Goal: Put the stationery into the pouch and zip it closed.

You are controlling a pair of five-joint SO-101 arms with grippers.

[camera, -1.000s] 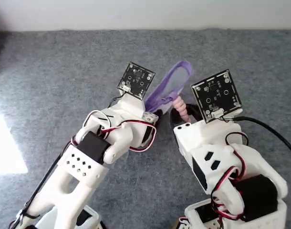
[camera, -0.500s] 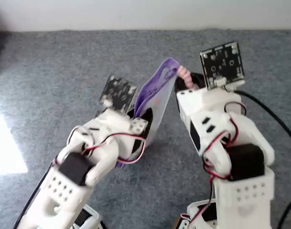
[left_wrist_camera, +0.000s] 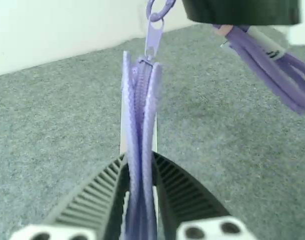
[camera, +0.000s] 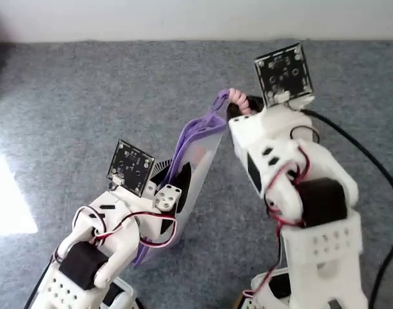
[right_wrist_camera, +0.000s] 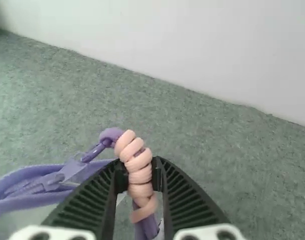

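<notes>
A grey, felt-like surface (camera: 67,96) is stretching out around the left gripper (left_wrist_camera: 140,200). A pale wall (camera: 183,19) is rising beyond the right gripper (right_wrist_camera: 137,175). A light patch (camera: 6,196) is glowing well outside the left one.

3 cameras ring the flat purple fabric pouch (camera: 198,151): 1 overhead, 2 wrist-mounted.
The high view looks steeply down on the pouch. The left wrist view peers closely past the left gripper (left_wrist_camera: 139,164) along the pouch's zip edge; the right wrist view, equally close, faces the pale pink coiled cord (right_wrist_camera: 135,160) at the pouch's pull end. All 3 share the pouch.
</notes>
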